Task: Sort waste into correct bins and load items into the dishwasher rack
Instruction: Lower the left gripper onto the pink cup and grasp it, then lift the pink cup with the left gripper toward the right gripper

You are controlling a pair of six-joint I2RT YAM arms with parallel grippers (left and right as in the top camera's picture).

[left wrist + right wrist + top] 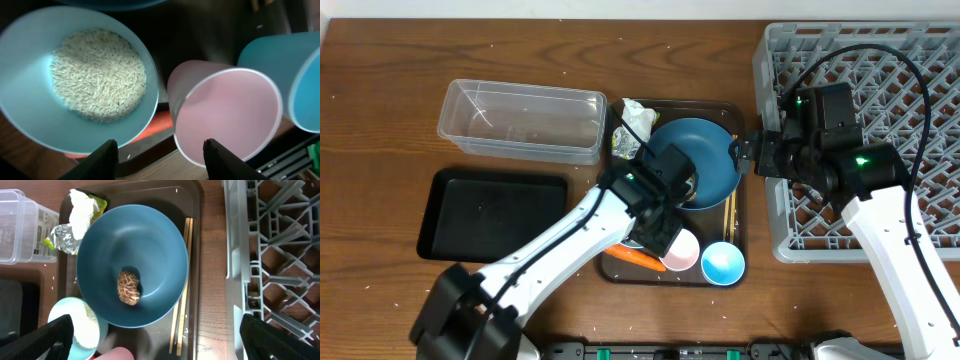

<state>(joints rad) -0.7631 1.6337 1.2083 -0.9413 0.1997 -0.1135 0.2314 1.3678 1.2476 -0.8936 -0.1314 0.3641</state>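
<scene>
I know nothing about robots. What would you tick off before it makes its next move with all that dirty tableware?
1. The left jaws apart, nothing between them: ok.
2. The right jaws wide apart and empty: ok.
3. The bowl emptied: not ok, rice covers its bottom.
4. The blue plate cleared: not ok, a brown lump lies on it.
5. Room in the clear tub and black tray: ok, both look empty.
6. The carrot free to grab: cannot tell, the left arm covers part of it.
</scene>
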